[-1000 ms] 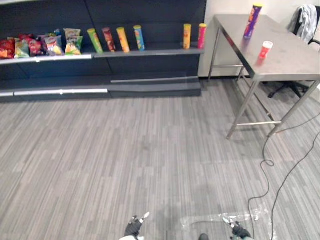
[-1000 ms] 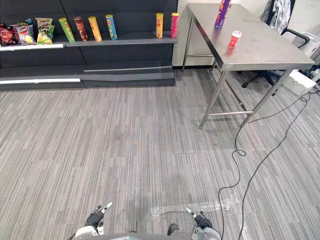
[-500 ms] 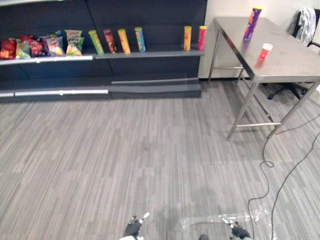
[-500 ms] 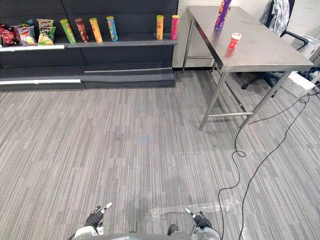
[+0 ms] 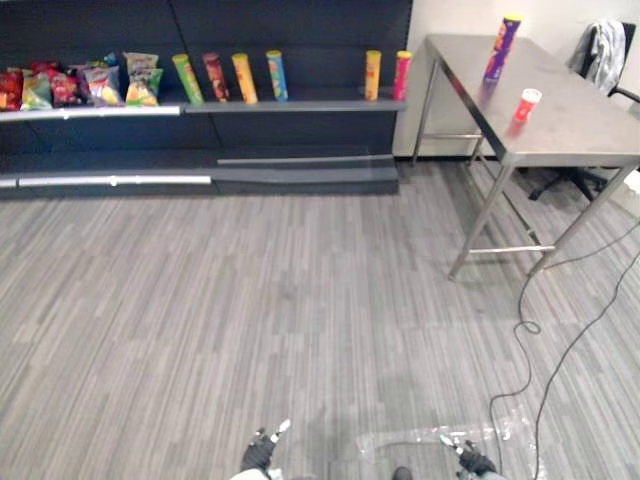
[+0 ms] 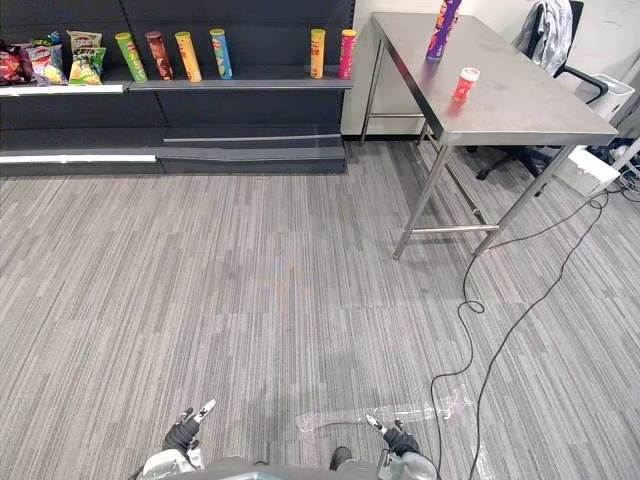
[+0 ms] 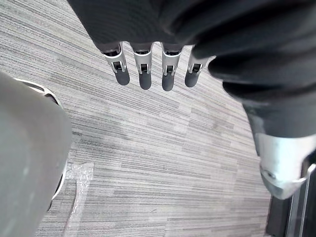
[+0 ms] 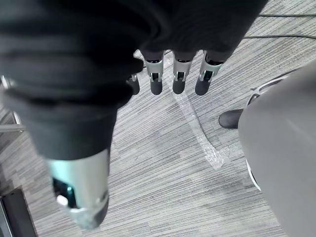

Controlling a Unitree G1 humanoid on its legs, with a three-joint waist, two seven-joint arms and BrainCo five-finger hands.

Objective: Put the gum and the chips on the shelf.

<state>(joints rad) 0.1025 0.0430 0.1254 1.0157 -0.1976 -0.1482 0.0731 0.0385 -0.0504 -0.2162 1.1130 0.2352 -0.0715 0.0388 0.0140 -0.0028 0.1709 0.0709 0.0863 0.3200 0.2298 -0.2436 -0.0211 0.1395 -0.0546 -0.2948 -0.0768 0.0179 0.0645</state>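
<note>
A small red gum canister and a tall purple chips tube stand on the steel table at the far right. The dark shelf runs along the back wall at the left and carries several chip tubes and snack bags. Both hands hang low, far from the table and the shelf: the left hand and the right hand sit at the bottom edge. In the wrist views the left hand's fingers and the right hand's fingers are straight and hold nothing.
Grey striped carpet stretches between me and the shelf. A strip of clear plastic film lies on the floor by the right hand. An office chair with a jacket stands behind the table, and a white box to its right.
The whole picture has shifted a little, so the camera has moved. The gum, the chips and both hands keep their places.
</note>
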